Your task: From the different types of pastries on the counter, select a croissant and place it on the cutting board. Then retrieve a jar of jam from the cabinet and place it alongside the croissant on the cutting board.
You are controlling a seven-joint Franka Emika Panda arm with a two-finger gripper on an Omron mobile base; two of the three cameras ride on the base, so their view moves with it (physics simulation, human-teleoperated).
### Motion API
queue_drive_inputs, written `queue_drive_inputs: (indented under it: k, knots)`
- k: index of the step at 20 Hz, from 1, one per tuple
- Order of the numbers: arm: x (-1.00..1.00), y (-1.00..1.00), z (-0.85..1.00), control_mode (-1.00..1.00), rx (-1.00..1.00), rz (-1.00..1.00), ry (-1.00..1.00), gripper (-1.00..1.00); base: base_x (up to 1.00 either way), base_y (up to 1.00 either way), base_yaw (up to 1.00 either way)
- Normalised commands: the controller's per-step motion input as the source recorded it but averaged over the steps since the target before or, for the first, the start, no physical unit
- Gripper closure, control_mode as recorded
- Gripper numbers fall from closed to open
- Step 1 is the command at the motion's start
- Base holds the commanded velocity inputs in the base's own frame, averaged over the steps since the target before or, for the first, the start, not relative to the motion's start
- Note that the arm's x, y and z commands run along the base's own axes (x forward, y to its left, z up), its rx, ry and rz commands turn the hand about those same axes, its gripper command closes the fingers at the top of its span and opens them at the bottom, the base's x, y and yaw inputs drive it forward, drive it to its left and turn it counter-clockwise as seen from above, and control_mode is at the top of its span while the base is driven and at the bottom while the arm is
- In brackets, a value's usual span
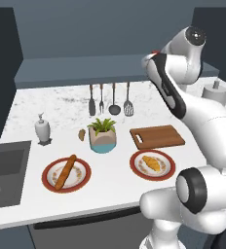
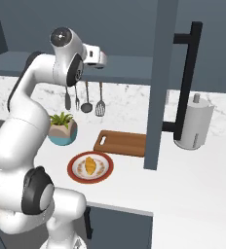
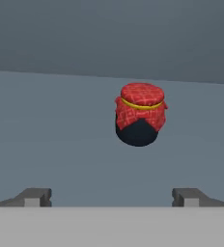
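The jar of jam (image 3: pixel 139 120), dark with a red checked cloth lid, stands on the grey shelf of the cabinet (image 3: pixel 61 120), ahead of my gripper (image 3: pixel 113 198) and a little to the right. The gripper is open, its fingertips (image 3: pixel 36 197) spread wide and well short of the jar. In the right base view the gripper (image 2: pixel 103 58) is raised at shelf height. The golden croissant (image 1: pixel 153 164) (image 2: pixel 90 165) lies on a red-rimmed plate (image 1: pixel 136 168) on the counter (image 1: pixel 115 180), just in front of the bare wooden cutting board (image 1: pixel 157 136) (image 2: pixel 122 143). The baguette (image 1: pixel 65 171) lies on another plate; the bun (image 1: pixel 82 134) sits beside the plant.
The open cabinet door (image 2: pixel 162 82) with its black handle (image 2: pixel 185 82) hangs over the counter right of the board. A paper towel roll (image 2: pixel 194 121) stands beyond it. A potted plant (image 1: pixel 103 136), hanging utensils (image 1: pixel 110 99), a dispenser (image 1: pixel 43 129) and a sink (image 1: pixel 3 170) lie to the left.
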Motion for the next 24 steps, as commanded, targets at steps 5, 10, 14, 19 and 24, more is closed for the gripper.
queue_drive_inputs:
  k: [5, 10, 14, 19, 24]
  knots:
    - [0.25, -0.09, -0.05, -1.00, -0.01, 0.00, 0.00, -1.00, 0.00, 0.00, 0.00]
    - [0.42, -0.20, -0.01, -1.00, -0.01, 0.00, 0.00, -1.00, 0.00, 0.00, 0.00]
    - [0.36, -0.10, 0.00, -1.00, 0.00, -0.04, 0.00, -1.00, 0.00, 0.00, 0.00]
    - [0.45, 0.00, 0.00, -1.00, 0.00, -0.07, 0.00, -1.00, 0.00, 0.00, 0.00]
    - [0.16, -0.05, 0.00, -1.00, 0.00, -0.02, 0.00, -1.00, 0.00, 0.00, 0.00]
